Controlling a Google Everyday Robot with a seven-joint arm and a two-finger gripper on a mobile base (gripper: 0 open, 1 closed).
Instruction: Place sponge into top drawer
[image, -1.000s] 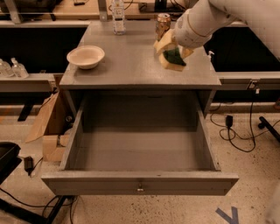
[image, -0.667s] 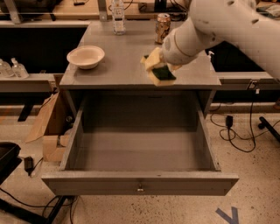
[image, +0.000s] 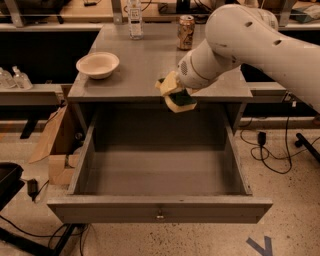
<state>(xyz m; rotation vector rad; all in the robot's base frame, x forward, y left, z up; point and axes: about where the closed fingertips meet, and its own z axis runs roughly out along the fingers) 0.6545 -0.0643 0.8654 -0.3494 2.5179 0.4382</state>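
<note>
The top drawer (image: 160, 209) is pulled fully open below the grey table, its grey box empty and its small metal knob at the front centre. My gripper (image: 176, 94) hangs over the table's front edge, above the back of the open drawer, at the end of my large white arm (image: 250, 45). It is shut on the sponge (image: 184, 99), whose dark green layer shows between the pale yellow fingers (image: 169, 84). The sponge is in the air, clear of the drawer floor.
On the grey tabletop (image: 145, 60) stand a white bowl (image: 98, 64) at the left, a clear plastic bottle (image: 134, 20) at the back and a soda can (image: 186, 32) at the back right. A cardboard box (image: 52, 150) sits on the floor left of the drawer. Cables lie at the right.
My gripper has carried the sponge left and forward, from above the table's right side to its front edge over the open drawer, and lower.
</note>
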